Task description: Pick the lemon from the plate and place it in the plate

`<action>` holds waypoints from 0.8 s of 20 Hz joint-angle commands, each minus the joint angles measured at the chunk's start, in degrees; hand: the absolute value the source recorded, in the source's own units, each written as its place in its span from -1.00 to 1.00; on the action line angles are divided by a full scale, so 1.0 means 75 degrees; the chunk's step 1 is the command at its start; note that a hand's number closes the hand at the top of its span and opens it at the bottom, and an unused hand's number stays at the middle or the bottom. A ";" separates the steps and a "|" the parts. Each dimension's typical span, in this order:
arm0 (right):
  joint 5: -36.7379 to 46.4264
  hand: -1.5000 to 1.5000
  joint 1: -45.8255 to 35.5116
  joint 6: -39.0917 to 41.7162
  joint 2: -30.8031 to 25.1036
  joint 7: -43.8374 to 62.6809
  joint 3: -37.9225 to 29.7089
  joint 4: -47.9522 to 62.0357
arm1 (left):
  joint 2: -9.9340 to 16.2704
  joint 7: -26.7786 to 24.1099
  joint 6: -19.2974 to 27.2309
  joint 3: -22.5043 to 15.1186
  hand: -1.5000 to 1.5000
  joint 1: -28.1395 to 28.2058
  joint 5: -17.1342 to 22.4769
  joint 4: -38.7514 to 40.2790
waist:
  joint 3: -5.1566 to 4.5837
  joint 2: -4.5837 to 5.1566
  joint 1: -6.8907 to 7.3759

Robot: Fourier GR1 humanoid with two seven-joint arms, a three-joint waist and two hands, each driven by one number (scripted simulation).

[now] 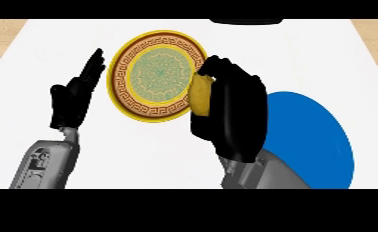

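Observation:
A yellow lemon (pixel 201 96) shows in my right hand (pixel 232 108), whose black fingers curl round it and hide most of it. The lemon hangs at the right rim of the patterned plate (pixel 148 41), a yellow-edged plate with a brown border and a green centre. Behind and to the right of that hand lies a plain blue plate (pixel 314 136), partly covered by my forearm. My left hand (pixel 74 98) stands open with fingers up, just left of the patterned plate.
The white counter (pixel 310 56) spreads around both plates. A dark object (pixel 246 21) peeks in at the top edge. Strips of wood-coloured surface show at the far top corners.

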 commanded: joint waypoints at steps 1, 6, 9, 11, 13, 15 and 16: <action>-0.0902 1.00 -0.1208 -0.1342 0.0051 0.0971 0.0116 0.1766 | -0.0145 0.0067 0.0083 -0.0072 0.00 -0.0306 -0.0108 0.0136 | 0.0000 0.0046 0.0130; -0.2013 1.00 -0.2375 -0.2450 0.0052 0.0458 0.0089 0.3551 | -0.0167 -0.0033 -0.0063 -0.0083 0.00 -0.0065 -0.0034 0.0025 | 0.0000 0.0056 0.0230; -0.2601 1.00 -0.2815 -0.2881 0.0052 0.0017 -0.0155 0.4844 | -0.0165 0.0134 -0.0049 -0.0104 0.00 -0.0328 -0.0105 0.0028 | 0.0000 0.0084 0.0268; -0.2845 1.00 -0.3272 -0.2773 0.0052 0.0258 0.0437 0.5588 | -0.0286 0.0208 0.0003 -0.0242 0.00 -0.0137 -0.0169 -0.0176 | -0.0002 0.0064 0.0309; -0.2990 1.00 -0.3571 -0.2664 0.0052 0.0171 0.0460 0.6369 | -0.0277 -0.0118 -0.0045 -0.0281 0.00 0.0042 -0.0216 -0.0077 | -0.0008 0.0104 0.0481; -0.3440 1.00 -0.4116 -0.2240 0.0052 0.0502 0.0725 0.6659 | -0.0382 -0.0149 0.0099 -0.0178 0.00 -0.0615 -0.0315 0.0644 | -0.0013 0.0121 0.0374; -0.3651 1.00 -0.4022 -0.2547 0.0052 0.0187 0.0683 0.7092 | -0.0669 0.0234 0.0191 -0.0540 0.00 -0.0457 -0.0391 0.0068 | -0.0005 0.0118 0.0499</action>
